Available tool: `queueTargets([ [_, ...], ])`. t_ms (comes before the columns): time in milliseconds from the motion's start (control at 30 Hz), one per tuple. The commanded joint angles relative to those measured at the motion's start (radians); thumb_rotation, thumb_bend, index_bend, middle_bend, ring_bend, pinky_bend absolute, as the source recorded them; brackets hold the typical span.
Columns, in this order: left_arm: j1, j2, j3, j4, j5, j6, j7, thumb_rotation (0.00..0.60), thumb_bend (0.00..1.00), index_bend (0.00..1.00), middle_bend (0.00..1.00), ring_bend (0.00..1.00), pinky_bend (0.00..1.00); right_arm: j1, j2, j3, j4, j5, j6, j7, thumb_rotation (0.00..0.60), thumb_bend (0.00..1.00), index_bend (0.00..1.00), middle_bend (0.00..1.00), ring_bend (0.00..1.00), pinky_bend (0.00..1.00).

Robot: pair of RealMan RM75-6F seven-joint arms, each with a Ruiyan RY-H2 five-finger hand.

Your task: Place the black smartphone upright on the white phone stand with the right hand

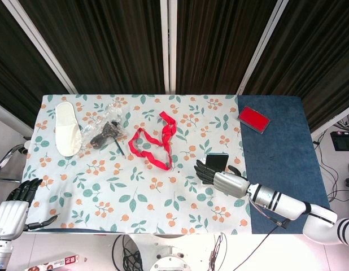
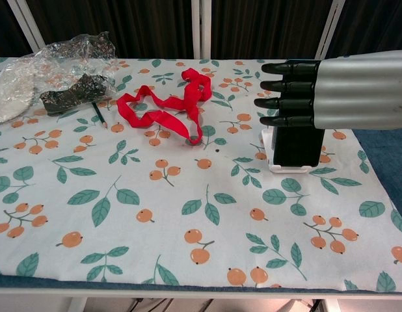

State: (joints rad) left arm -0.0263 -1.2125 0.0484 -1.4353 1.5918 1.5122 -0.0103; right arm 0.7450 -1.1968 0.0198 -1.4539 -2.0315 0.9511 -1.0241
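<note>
Phone-wise, the black smartphone [image 2: 296,147] is standing upright in the small white plastic phone stand [image 2: 285,168] on the floral tablecloth [image 2: 123,214]. The right hand [image 2: 331,94] hangs just in front of and above it, fingers [image 2: 282,104] stretched out straight and holding nothing; can't really tell if it's brushing the phone's top or not. In the head view the left hand [image 1: 13,212] sits off the near-left table corner, fingers spread, nothing in it.

Count-wise: one phone, one stand, one red ribbon [image 1: 155,141] looped mid-table, one white slipper [image 1: 66,128] far left, one crinkly clear plastic bag [image 1: 107,125] with something dark inside, one pencil [image 1: 118,147] beside it, and one flat red rectangular case [image 1: 254,119] on the blue mat [image 1: 282,169].
</note>
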Motion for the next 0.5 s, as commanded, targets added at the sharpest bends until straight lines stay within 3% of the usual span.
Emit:
queueTargets([
  [33, 0.0, 0.001, -0.001, -0.001, 0.0, 0.0, 0.001, 0.258, 0.02, 0.07, 0.08, 0.08, 0.21, -0.045, 0.039, 0.014, -0.05, 0.031, 0.088, 0.043, 0.6, 0.21, 0.0, 0.0, 0.0, 0.0],
  [200, 0.0, 0.004, -0.005, -0.005, -0.003, 0.004, 0.002, 0.261, 0.02, 0.07, 0.08, 0.08, 0.21, -0.18, 0.101, 0.041, -0.155, 0.152, 0.289, 0.156, 0.6, 0.18, 0.0, 0.0, 0.0, 0.0],
  [333, 0.0, 0.008, -0.009, -0.014, -0.002, 0.013, 0.006, 0.261, 0.02, 0.07, 0.08, 0.08, 0.21, -0.335, 0.14, 0.028, -0.274, 0.387, 0.396, 0.436, 0.6, 0.18, 0.0, 0.0, 0.0, 0.0],
  [500, -0.001, 0.017, -0.014, -0.035, 0.0, 0.017, 0.024, 0.259, 0.02, 0.07, 0.08, 0.08, 0.21, -0.467, 0.16, -0.037, -0.263, 0.542, 0.413, 0.783, 0.6, 0.16, 0.0, 0.0, 0.0, 0.0],
])
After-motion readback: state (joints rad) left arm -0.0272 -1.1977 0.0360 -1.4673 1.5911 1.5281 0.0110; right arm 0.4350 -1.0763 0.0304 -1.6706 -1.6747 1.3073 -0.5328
